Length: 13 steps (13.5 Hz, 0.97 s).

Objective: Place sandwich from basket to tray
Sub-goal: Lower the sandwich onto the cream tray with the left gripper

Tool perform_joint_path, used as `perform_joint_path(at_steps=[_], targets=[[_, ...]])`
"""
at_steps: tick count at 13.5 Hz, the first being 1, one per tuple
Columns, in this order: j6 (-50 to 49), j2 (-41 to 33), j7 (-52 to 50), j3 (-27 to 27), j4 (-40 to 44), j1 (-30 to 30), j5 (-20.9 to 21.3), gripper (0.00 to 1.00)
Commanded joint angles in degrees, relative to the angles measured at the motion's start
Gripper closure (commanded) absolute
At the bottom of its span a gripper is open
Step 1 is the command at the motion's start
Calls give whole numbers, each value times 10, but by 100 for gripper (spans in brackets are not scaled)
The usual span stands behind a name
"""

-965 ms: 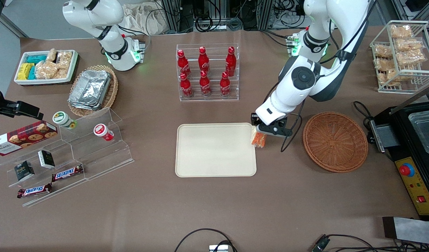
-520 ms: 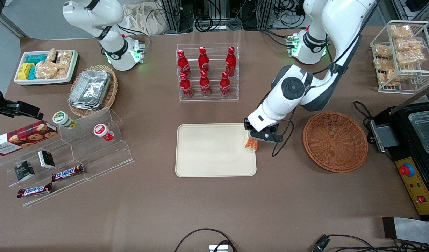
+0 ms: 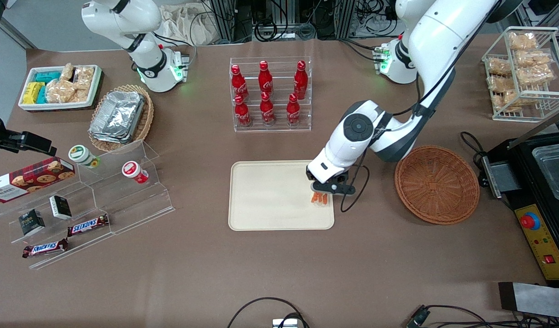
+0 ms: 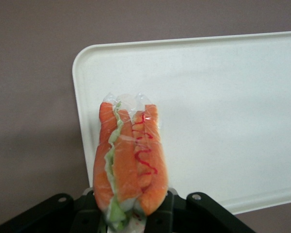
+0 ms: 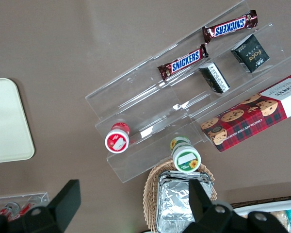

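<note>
Over the tray's [image 3: 270,196] basket-side edge, gripper [image 3: 325,191] clamps the sandwich's [image 4: 130,162] base; light, squashy, slick wrap.

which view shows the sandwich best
The left wrist view: the sandwich is plain in it, low and left of centre, held in the hand above the tray. The front view shows only an orange sliver; the right wrist view shows none.
</note>
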Motion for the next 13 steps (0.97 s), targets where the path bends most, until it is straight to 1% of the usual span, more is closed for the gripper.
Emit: perform_joint_path(at_steps=[1, 6, 11, 13], targets=[[-5, 32, -46, 3, 35, -21, 39, 72], [-5, 59, -86, 3, 40, -30, 94, 72], [-4, 90, -133, 3, 48, -31, 164, 72], [-4, 97, -149, 3, 49, -31, 183, 72]])
